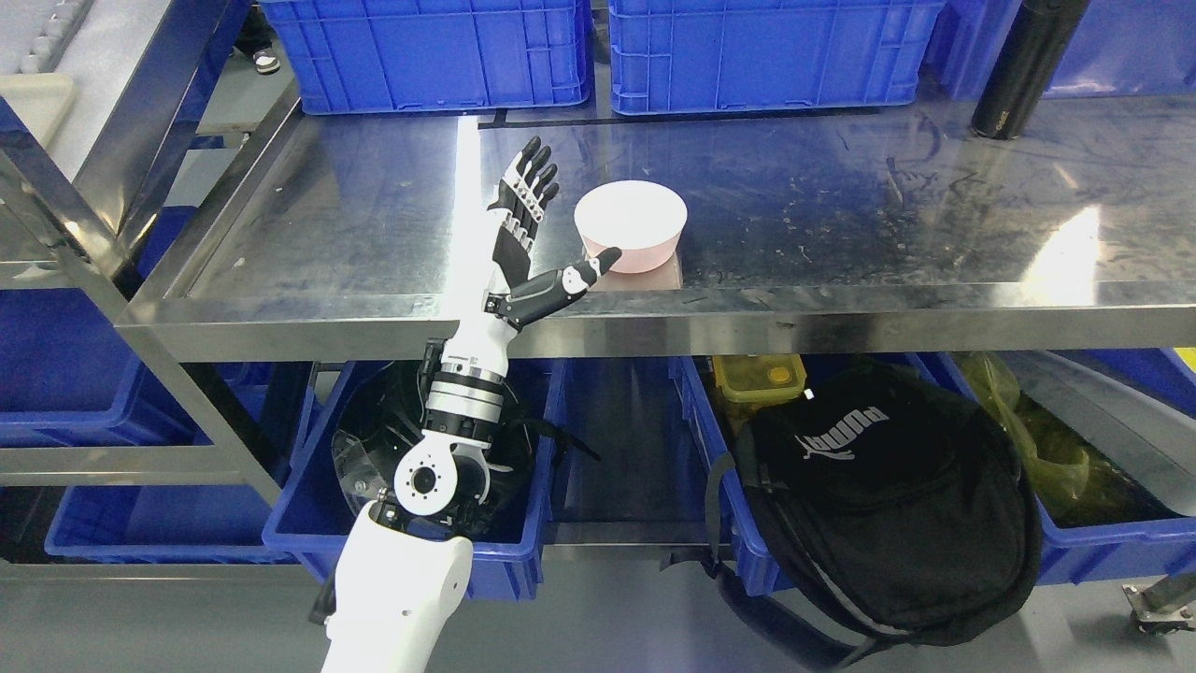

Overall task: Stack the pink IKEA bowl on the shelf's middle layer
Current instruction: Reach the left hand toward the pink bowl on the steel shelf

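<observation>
The fingers of the left hand are spread wide and straight, pointing up and away from the camera, and they hold nothing. The thumb sticks out to the right, and its dark tip reaches the near left side of the pink bowl; whether it actually touches the wall or only overlaps it in this view cannot be told. The four long fingers stand just to the left of the bowl, with a gap between them and its rim.

The bowl sits upright on the steel shelf, mouth facing up, close to the front edge and a little left of the middle. It is round, so it has no long axis to speak of. Its inside looks washed out white under the light, and only the outer wall shows pink. A faint reflection lies beneath it on the metal.

The left arm rises from the lower left, crossing the shelf's front lip. Behind the bowl stand two blue crates, cut off by the top edge, and a black bottle at the far right, its top also cut off. Below the shelf, a black backpack rests in a blue bin.
</observation>
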Controlling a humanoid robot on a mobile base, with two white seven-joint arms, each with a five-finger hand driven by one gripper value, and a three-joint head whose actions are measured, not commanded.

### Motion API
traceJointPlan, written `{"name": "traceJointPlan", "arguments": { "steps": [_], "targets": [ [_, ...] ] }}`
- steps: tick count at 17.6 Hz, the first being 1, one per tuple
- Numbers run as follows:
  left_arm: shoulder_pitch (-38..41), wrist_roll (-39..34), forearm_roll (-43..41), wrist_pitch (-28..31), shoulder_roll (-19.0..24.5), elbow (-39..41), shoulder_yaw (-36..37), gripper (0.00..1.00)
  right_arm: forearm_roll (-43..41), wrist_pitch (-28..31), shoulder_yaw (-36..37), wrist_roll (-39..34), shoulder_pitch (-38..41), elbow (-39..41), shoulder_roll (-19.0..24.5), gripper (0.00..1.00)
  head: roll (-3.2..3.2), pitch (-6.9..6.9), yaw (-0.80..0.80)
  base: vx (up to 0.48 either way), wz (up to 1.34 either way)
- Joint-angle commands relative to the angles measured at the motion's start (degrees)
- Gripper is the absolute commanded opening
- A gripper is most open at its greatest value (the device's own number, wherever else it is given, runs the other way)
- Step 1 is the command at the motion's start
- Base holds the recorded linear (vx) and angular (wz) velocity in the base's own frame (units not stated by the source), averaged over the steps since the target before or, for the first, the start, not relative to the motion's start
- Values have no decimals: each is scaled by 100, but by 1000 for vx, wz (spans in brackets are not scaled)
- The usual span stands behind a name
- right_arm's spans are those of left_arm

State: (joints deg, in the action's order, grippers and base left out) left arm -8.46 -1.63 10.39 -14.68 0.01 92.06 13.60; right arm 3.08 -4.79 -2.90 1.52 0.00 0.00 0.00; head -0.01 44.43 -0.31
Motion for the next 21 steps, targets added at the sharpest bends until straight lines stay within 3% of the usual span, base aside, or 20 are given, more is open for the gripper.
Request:
{"name": "traceJointPlan", "arguments": {
  "steps": [1,3,6,8,11,15,17,19,21],
  "targets": [
    [-128,109,-124,131,99,-12,-217,100,0,4,0,-3,132,100,-100,100,0,0,0,0,0],
    [-479,599,-177,395,208,-12,-374,100,0,4,0,-3,132,100,-100,100,0,0,0,0,0],
    [-1094,1119,-720,431,1296,-12,-437,100,0,4,0,-3,132,100,-100,100,0,0,0,0,0],
    [-1726,2117,-2207,501,1791,-64,-393,100,0,4,0,-3,132,100,-100,100,0,0,0,0,0],
    [-2483,3980,-3970,370,1862,-65,-323,100,0,4,0,-3,132,100,-100,100,0,0,0,0,0],
    [-2835,4293,-4852,19,2029,-56,371,99,0,4,0,-3,132,100,-100,100,0,-1,0,0,0],
    [-2907,4844,-5431,9,1968,-56,503,100,0,4,0,-3,132,100,-100,100,0,-1,0,0,0],
    [-2915,5452,-5556,-9,1566,-65,486,100,0,4,0,-3,132,100,-100,100,0,0,0,0,0],
    [-2863,5506,-5670,-9,1240,-83,477,100,0,4,0,-3,132,100,-100,100,0,0,0,0,0]
  ]
}}
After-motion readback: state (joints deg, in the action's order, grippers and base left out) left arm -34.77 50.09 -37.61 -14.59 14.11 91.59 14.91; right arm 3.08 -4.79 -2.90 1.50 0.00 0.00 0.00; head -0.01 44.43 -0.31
